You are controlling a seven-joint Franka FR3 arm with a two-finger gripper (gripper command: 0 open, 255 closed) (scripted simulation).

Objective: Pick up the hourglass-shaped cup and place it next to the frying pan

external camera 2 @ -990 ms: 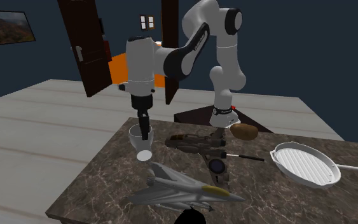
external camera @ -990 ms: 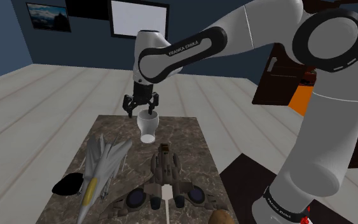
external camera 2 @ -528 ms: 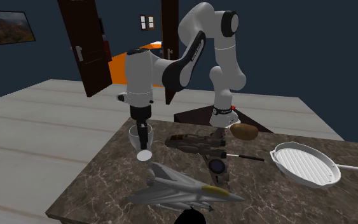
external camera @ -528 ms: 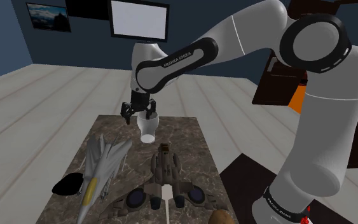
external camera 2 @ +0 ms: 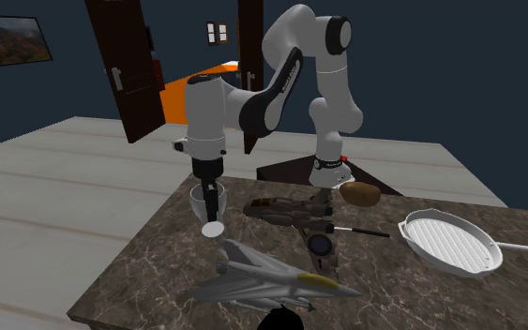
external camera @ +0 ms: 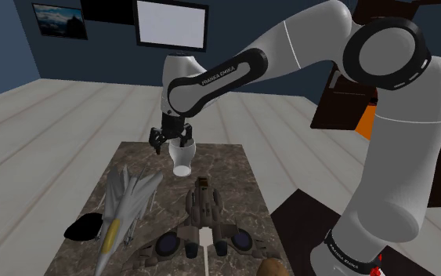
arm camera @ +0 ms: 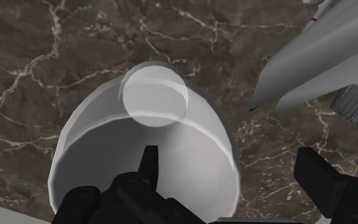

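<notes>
The hourglass-shaped cup (external camera: 182, 160) (external camera 2: 207, 212) is pale and see-through and stands upright near the far end of the dark marble table (external camera: 230, 176). My gripper (external camera: 172, 144) (external camera 2: 213, 197) is open and lowered over its rim. In the wrist view one finger (arm camera: 149, 167) hangs over the cup's (arm camera: 152, 146) inside and the other finger (arm camera: 317, 177) stands outside it, so one side of the wall lies between them, not clasped. The frying pan (external camera 2: 446, 241) is white and ribbed, lying at the second exterior view's right with its handle pointing right.
A grey toy jet (external camera: 124, 202) (external camera 2: 271, 277) and a dark model spacecraft (external camera: 202, 219) (external camera 2: 294, 214) lie between cup and pan. A brown potato-like lump (external camera 2: 358, 193) sits near the stand. A black object (external camera: 84, 227) rests at the table's near corner.
The gripper has come down from just above the cup until its fingers straddle the rim, and the forearm swung lower. In the last half second almost nothing moved.
</notes>
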